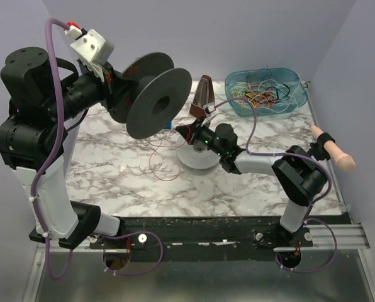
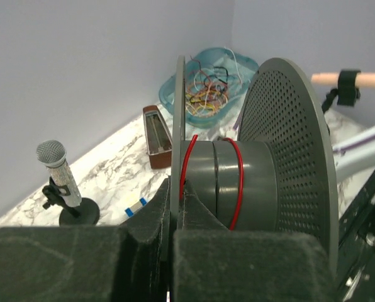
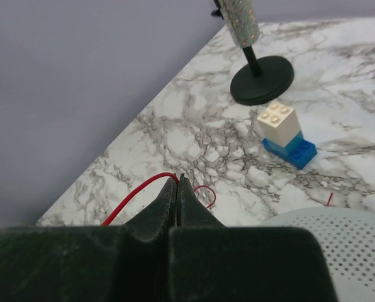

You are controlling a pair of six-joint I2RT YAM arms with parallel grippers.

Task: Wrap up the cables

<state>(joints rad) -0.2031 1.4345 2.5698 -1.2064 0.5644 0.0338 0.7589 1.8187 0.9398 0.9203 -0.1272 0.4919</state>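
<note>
Cable (image 3: 136,192) has turns on the spool (image 1: 156,104) hub. Its free strand leaves toward 5 o'clock in the top view, into my right gripper (image 3: 177,178), pinched fully shut on it. Left gripper (image 2: 173,187) clamps the spool flange, so I'd wind with the right.

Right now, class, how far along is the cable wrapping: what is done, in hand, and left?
Done: two turns of thin red cable sit on the grey perforated plastic spool in the left claw. In hand: the right claw is shut on that cable's loose run. Left: winding the slack, then the multicoloured tangle of thin cables in the teal translucent plastic tub.
</note>
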